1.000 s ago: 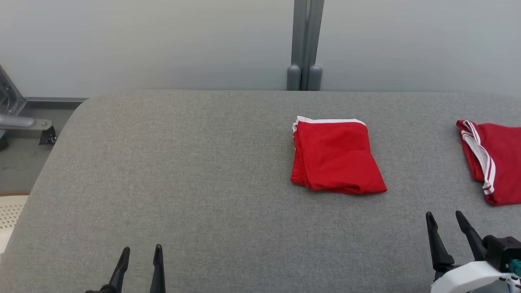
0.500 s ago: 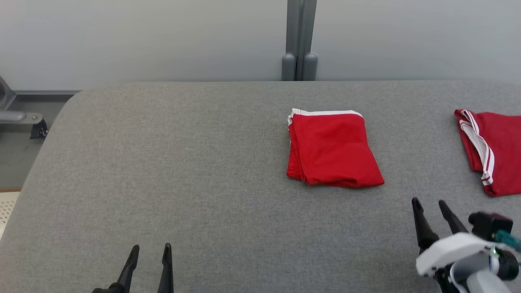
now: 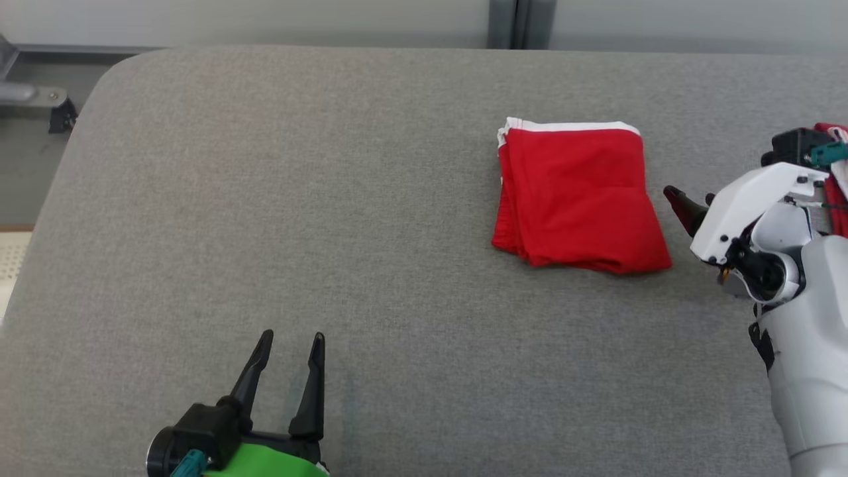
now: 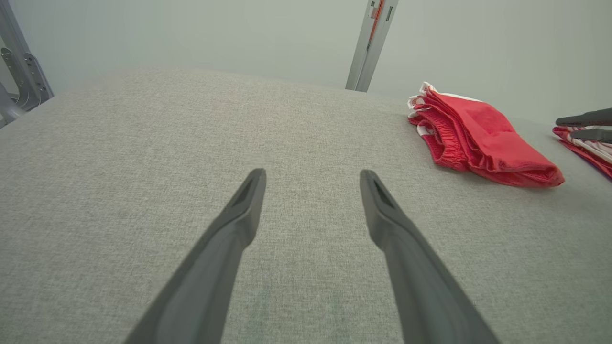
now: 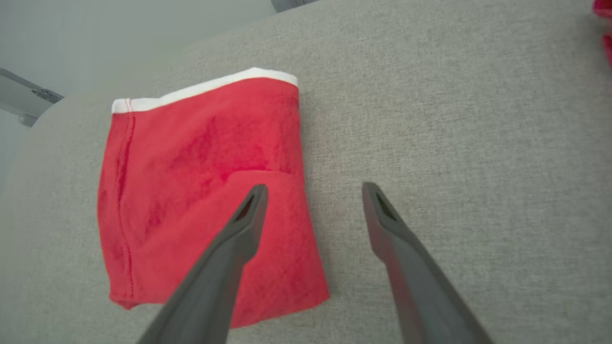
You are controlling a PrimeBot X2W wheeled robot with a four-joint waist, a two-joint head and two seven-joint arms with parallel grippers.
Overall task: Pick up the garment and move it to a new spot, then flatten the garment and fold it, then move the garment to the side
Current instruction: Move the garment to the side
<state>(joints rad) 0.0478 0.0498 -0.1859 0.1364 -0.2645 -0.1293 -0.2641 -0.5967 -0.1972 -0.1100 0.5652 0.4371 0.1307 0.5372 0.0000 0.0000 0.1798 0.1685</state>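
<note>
On the grey table (image 3: pixel 298 199), at about 2 o'clock from its middle in the head view, the garment (image 3: pixel 580 199) lay as a neat red rectangle. Its white band ran along its 12 o'clock edge and a rounded fold along 6 o'clock. It looked already folded, so the step in hand was probably the pick-up, either to carry it aside or to start afresh. A second red piece (image 4: pixel 585 150) lay at the table's 3 o'clock edge, well apart from the first, likely set there as done.

The right gripper (image 3: pixel 689 197) hung at 3 o'clock of the garment, just beside its edge and pointing toward 9 o'clock. That placing suited a sideways bite on the layered edge. In the right wrist view its fingers (image 5: pixel 229 248) stood wide apart. One lay over the garment's near corner and the other over bare table, so the edge sat between them. They held nothing, and I could not tell whether the lower tip brushed the cloth; the head view suggested a small gap.

The left gripper (image 3: pixel 293 335) waited at 7 o'clock of the garment, far from it and low over bare table. Its fingers (image 4: pixel 224 239) were spread wide and empty, pointing toward 12 o'clock. It seemed parked there to keep the right arm's path free and to be ready for smoothing later
</note>
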